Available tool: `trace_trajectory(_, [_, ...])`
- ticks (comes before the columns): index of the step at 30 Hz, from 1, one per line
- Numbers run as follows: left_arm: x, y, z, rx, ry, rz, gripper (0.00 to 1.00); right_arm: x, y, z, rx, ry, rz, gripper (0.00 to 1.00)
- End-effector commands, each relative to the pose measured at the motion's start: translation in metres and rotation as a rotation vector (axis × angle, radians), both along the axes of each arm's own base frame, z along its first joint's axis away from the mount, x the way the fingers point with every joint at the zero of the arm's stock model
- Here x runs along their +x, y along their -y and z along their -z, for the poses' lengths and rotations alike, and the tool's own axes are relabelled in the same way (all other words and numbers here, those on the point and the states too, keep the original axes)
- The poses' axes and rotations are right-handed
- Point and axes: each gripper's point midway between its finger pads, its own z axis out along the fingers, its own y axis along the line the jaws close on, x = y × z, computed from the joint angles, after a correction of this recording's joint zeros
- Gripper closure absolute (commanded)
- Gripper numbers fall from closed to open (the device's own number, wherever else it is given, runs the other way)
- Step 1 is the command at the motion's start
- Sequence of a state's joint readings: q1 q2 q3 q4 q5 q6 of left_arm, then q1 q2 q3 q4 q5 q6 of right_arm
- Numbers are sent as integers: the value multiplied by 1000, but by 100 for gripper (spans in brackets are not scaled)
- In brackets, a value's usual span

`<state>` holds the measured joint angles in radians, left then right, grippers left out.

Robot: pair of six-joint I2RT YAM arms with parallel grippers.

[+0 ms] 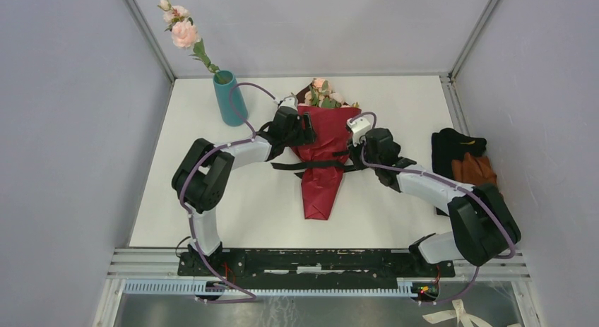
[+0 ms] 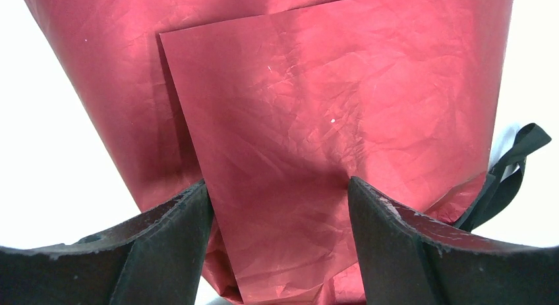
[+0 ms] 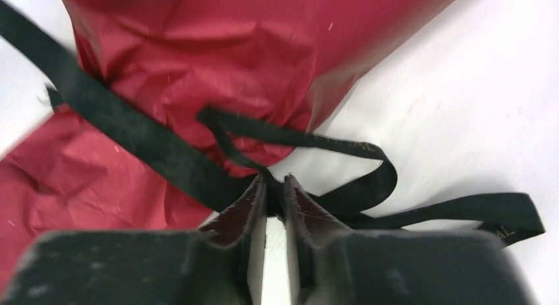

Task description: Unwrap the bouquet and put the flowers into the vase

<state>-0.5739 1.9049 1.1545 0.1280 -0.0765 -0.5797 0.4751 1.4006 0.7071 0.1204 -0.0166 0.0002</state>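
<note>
Claws at the bouquet (image 1: pixel 319 154) waist
It lay centre-frame, blooms toward the top, vase (image 1: pixel 229 101) upper left. Left claw (image 2: pixel 277 186) gaped over the paper (image 2: pixel 296 120); right claw (image 3: pixel 275 180), nearer the ribbon (image 3: pixel 145 147), sat nearly closed at it, grip unclear.

Bright, even overhead light fills the top view, which is sharp edge to edge, with faint soft shadows beneath the arms on the white worktop (image 1: pixel 395 200). Both wrist views blow the worktop out to glaring white. The bouquet (image 2: pixel 296 120) paper carries a soft sheen at centre. The black ribbon (image 3: pixel 132 140) smears with motion blur at left, and the right claw (image 3: pixel 275 186) in the foreground is dark and unfocused.
</note>
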Motion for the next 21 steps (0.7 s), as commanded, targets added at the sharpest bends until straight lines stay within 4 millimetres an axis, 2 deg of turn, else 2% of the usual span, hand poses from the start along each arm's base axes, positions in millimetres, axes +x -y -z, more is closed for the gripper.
trace_trajectory(1, [0,0,5,26,13,15,21,-5,-1,16,25,-27,17,68])
trace_trajectory(2, [-1,1,6,22,10,17,21,-7,0,22,20,-44,24,57])
trace_trajectory(4, [-3,2,7,16,5,24,21,-10,-2,31,22,-72,19,43])
trace_trajectory(7, [-3,0,6,22,9,17,21,-14,-6,40,37,-101,-1,32])
trace_trajectory(16, [-5,1,7,17,3,24,21,-12,-2,61,-58,-135,-6,29])
trace_trajectory(21, [-5,-3,9,36,6,15,20,-16,5,43,-96,-59,-19,29])
